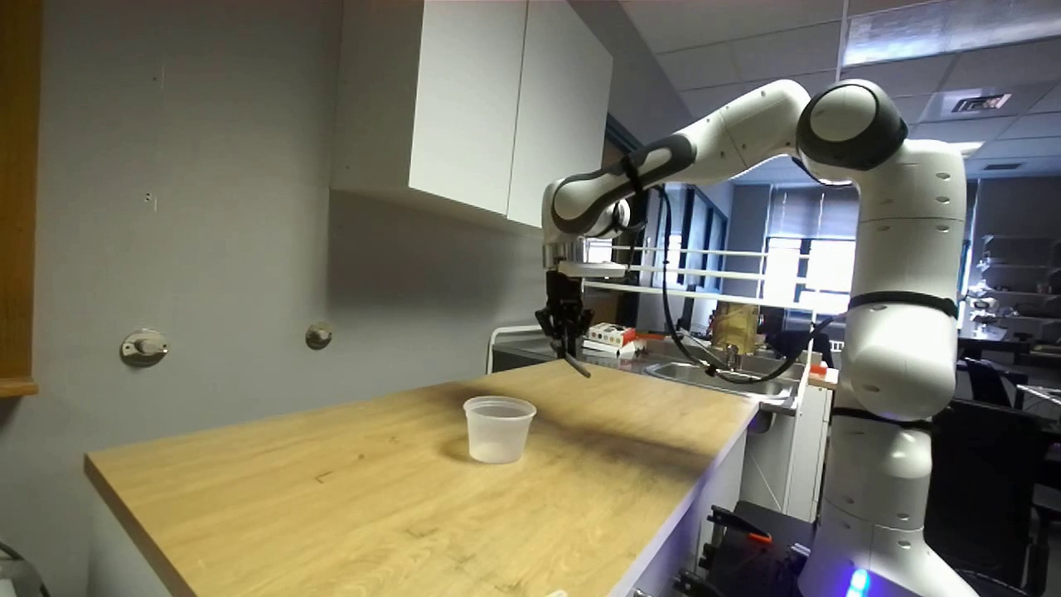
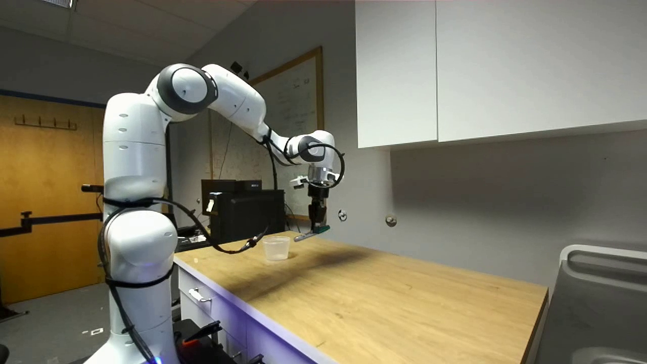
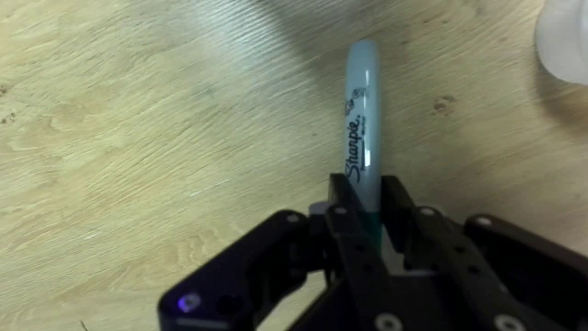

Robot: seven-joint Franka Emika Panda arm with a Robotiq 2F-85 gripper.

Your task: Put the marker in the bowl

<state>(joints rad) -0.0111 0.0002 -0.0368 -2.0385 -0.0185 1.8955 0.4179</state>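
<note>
The marker (image 3: 363, 115) is a grey Sharpie with a dark green cap end. My gripper (image 3: 365, 184) is shut on it near the cap, and the grey barrel sticks out past the fingertips. In both exterior views the marker (image 1: 578, 366) (image 2: 306, 236) sticks out sideways from the fingertips, above the table. The bowl (image 1: 499, 431) is a translucent whitish tub standing upright on the table. It also shows in an exterior view (image 2: 276, 249) and, cut off, at the top right of the wrist view (image 3: 562, 41). The marker is beside the bowl, apart from it.
The wooden tabletop (image 1: 348, 481) lies below the gripper. White wall cabinets (image 1: 472, 99) hang over the back of the table. A sink (image 1: 704, 377) and a small box (image 1: 611, 334) are beyond the table's far end in an exterior view.
</note>
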